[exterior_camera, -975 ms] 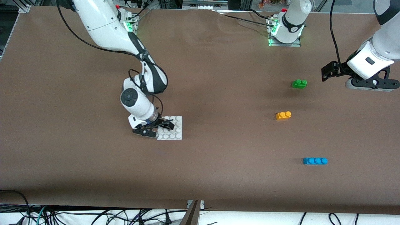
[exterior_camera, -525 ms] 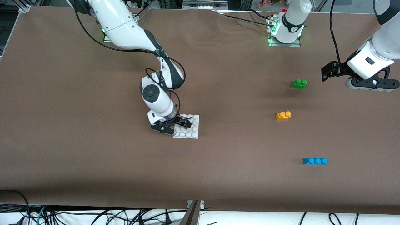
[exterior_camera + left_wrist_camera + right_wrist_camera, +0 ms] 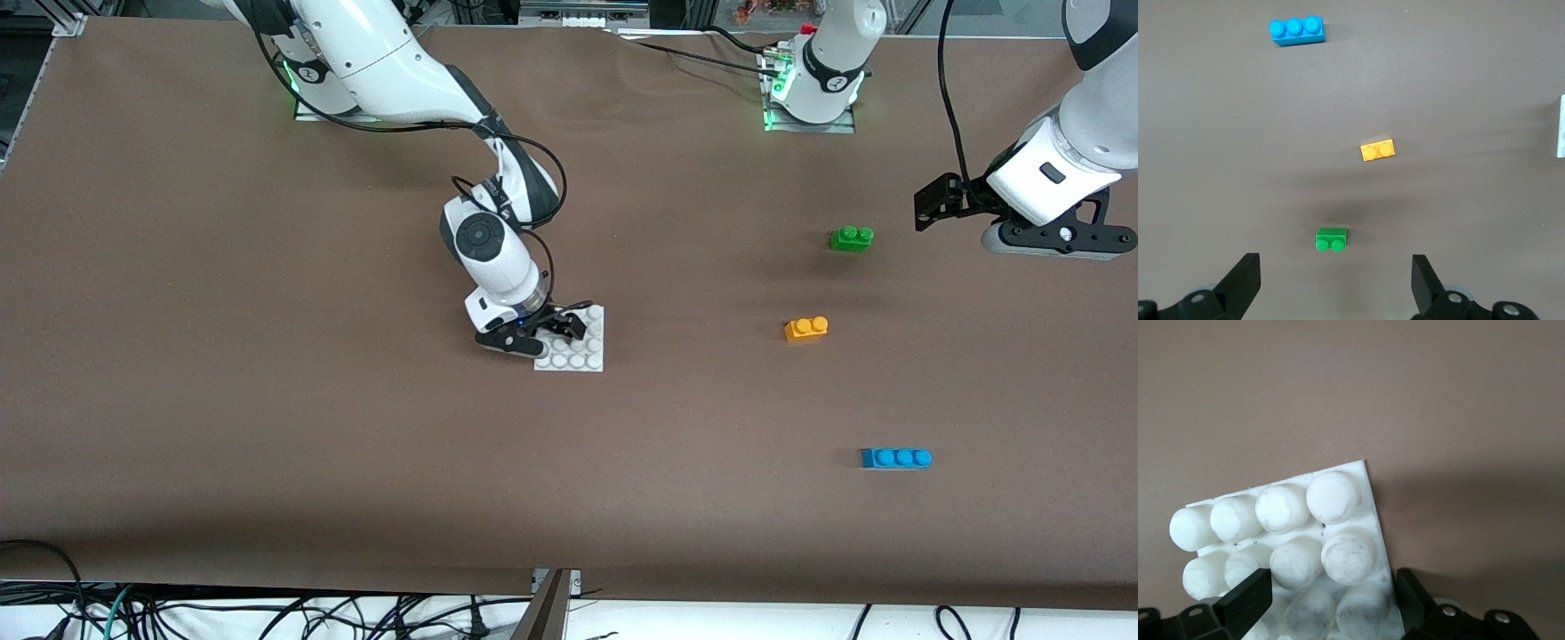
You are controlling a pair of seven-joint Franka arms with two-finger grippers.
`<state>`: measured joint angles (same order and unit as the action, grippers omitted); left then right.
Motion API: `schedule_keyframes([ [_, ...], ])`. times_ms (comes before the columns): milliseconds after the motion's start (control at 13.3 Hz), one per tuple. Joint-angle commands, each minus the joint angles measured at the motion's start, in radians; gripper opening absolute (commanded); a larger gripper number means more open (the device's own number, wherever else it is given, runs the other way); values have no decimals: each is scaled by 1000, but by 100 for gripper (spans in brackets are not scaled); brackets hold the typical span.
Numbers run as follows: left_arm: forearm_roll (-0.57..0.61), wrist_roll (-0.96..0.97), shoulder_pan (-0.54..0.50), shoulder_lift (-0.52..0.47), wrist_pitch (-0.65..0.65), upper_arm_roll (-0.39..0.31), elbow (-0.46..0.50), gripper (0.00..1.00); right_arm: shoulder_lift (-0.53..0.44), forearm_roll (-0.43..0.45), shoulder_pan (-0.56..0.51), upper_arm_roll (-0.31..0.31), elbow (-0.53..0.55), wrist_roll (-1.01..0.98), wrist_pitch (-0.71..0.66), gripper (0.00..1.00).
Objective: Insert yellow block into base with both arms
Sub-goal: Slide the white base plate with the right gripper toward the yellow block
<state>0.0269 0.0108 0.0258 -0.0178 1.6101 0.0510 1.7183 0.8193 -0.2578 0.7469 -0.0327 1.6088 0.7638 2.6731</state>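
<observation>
Brown table [image 3: 222,427], both white jointed arms in frame.

Right arm [image 3: 391,62] reaches toward mid-table. Right gripper [image 3: 544,336] is open against an edge of the flat square white studded plastic base [image 3: 578,351]; the right wrist view shows the plate tilted between the black fingers [image 3: 1245,600]. Likely it is being pushed toward the bricks so both arms can work on it.

Left arm [image 3: 1080,151] waits at its own end of the table. Left gripper [image 3: 1335,287] hangs spread wide and empty, over the small green two-stud brick [image 3: 852,238].

Long blue three-stud brick [image 3: 896,458] lies nearest the front camera. The small orange-yellow two-stud plastic block [image 3: 806,329] rests untouched on the table between green and blue, well apart from the base.
</observation>
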Motion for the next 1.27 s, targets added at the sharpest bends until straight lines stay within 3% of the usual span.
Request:
schedule_keyframes([
  [0, 2, -14, -1, 13, -22, 1, -31, 100, 41, -11, 55, -6, -26, 19, 13, 85],
  [675, 2, -15, -4, 13, -22, 1, -31, 100, 32, -9, 138, -21, -27, 72, 13, 85],
  [825, 2, -14, -4, 13, -22, 1, -31, 100, 18, -11, 131, -33, -53, 66, 5, 98],
  [1050, 2, -14, -4, 13, -22, 1, -31, 100, 6, -11, 117, -45, -93, 58, -14, 99],
  [1200, 2, -12, -3, 13, -22, 1, -31, 100, -34, -8, 92, -58, -119, 48, -123, 99],
])
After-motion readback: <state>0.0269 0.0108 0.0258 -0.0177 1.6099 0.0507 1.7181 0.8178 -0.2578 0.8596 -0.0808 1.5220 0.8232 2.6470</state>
